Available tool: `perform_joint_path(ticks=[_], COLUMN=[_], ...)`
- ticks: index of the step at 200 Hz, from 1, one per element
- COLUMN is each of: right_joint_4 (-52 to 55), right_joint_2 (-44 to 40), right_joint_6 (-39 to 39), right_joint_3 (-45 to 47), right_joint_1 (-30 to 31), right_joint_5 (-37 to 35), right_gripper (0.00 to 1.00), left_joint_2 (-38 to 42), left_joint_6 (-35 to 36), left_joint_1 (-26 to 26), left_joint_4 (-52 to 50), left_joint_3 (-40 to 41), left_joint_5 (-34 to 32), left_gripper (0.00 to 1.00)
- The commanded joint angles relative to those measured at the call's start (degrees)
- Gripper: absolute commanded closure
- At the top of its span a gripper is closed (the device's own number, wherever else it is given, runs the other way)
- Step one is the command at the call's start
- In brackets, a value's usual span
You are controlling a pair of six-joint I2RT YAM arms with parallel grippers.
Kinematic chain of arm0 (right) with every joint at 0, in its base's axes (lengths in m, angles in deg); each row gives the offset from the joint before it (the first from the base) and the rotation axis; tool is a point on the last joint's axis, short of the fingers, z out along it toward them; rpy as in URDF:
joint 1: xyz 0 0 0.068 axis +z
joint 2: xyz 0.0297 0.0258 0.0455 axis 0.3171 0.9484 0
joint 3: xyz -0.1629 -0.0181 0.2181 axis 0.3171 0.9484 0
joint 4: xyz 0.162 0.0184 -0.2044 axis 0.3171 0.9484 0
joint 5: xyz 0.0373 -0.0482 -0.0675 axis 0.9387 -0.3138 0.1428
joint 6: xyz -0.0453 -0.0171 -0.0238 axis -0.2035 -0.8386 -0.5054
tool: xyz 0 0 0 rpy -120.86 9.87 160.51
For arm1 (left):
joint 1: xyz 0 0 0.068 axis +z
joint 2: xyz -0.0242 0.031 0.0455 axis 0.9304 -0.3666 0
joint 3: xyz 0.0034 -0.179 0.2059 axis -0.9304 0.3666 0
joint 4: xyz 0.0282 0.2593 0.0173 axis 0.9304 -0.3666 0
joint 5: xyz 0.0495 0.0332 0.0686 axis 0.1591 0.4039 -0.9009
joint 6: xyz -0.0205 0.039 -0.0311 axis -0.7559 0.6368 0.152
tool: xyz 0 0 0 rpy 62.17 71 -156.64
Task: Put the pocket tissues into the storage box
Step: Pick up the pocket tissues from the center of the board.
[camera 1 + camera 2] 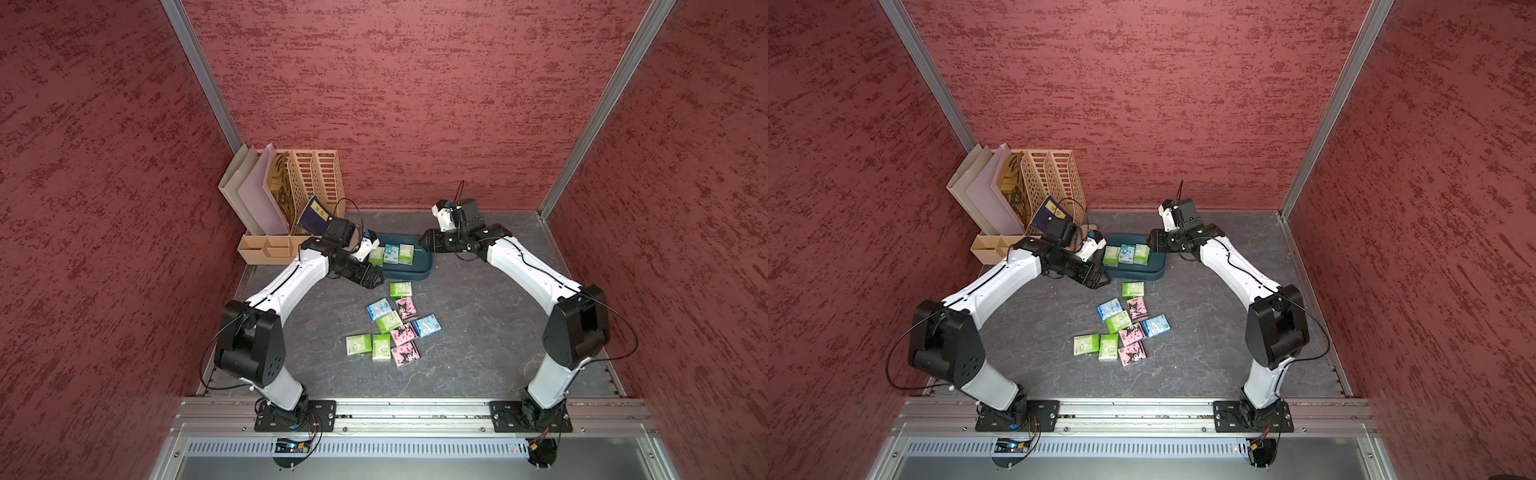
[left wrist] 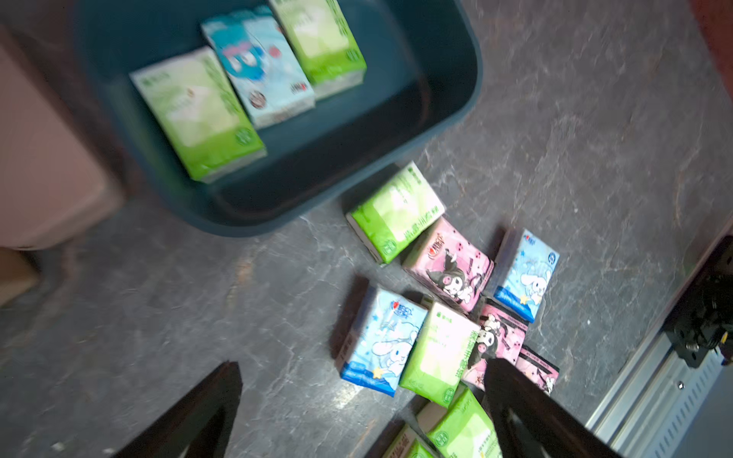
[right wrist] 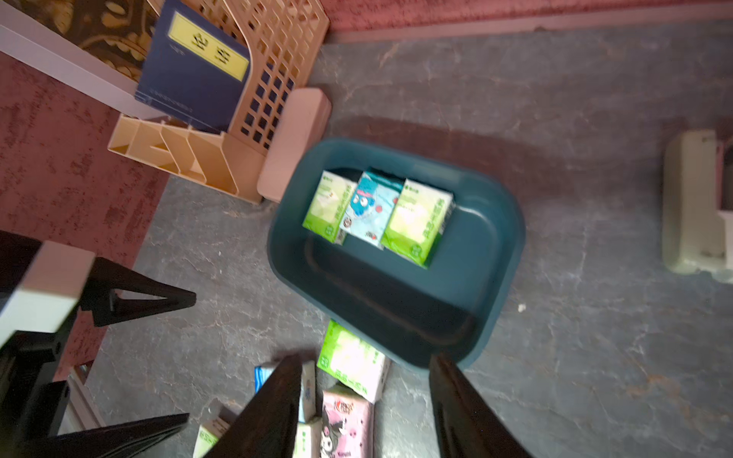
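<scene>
The grey veined table (image 1: 478,332) is bearing a shallow, smooth teal plastic storage box (image 1: 409,272) with rounded corners. The left gripper (image 2: 363,364) is hanging beside it, spread wide and empty. The right gripper (image 3: 365,356) is hovering at its other end, pointed black jaws apart, gripping nothing. Three glossy rectangular pocket tissues (image 1: 391,254) are lying side by side inside, and nine more packets (image 1: 388,321) are lying clustered on the table nearby

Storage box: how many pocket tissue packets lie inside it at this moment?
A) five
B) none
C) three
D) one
C: the right wrist view shows the storage box holding three packets side by side: a green packet, a light blue packet and a second green packet.
</scene>
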Motion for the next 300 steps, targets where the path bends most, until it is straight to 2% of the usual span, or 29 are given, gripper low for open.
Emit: perform_joint_path(ticks=[1,57,153,171,190,218,235,250,256,262,267,300], right_joint_4=[-3.0,-5.0,-3.8,-3.8,-3.6,-2.9,-2.5,-2.3,-2.2,-2.2,-2.1,-2.1], right_joint_2=[-2.9,-4.2,-2.6,-2.6,-2.5,-2.6,-2.6,-2.9,-3.0,-3.0,-3.0,-3.1], right_joint_6=[0.8,2.1,2.2,2.3,2.4,2.2,2.0,1.8,1.8,1.7,1.7,1.7], right_joint_3=[3.7,10.2,10.0,10.1,10.2,10.1,10.3,10.5,10.7,10.7,10.8,10.8], right_joint_1=[-0.5,-0.5,-0.5,-0.5,-0.5,-0.5,-0.5,-0.5,-0.5,-0.5,-0.5,-0.5], right_joint_5=[2.2,4.2,4.6,4.6,4.5,4.2,3.8,3.5,3.4,3.2,3.2,3.0], right_gripper=[0.44,0.45,0.45,0.46,0.45,0.46,0.46,0.46,0.46,0.46,0.46,0.46], left_joint_2=[-3.1,-9.0,-12.7,-13.2,-13.8,-14.3,-14.5,-14.5,-14.4,-14.4,-14.3,-13.4], left_joint_6=[1.1,1.0,0.0,-0.2,-0.3,-0.4,-0.5,-0.8,-0.8,-0.8,-1.0,-1.4], left_joint_1=[-1.8,-3.9,-4.3,-4.3,-4.4,-4.4,-4.4,-4.4,-4.4,-4.5,-4.4,-4.3], left_joint_4=[-0.7,1.5,-0.1,-0.7,-1.6,-2.1,-2.7,-2.7,-2.6,-2.6,-2.5,-2.3], left_joint_3=[0.7,2.6,2.4,2.0,1.7,1.6,1.6,1.8,1.7,1.8,1.9,1.8], left_joint_5=[-1.5,-6.6,-4.1,-3.9,-4.0,-3.9,-3.4,-3.3,-3.2,-3.3,-3.6,-4.4], left_gripper=[0.02,0.03,0.16,0.23,0.36,0.39,0.46,0.63,0.73,0.91,1.0,1.0])
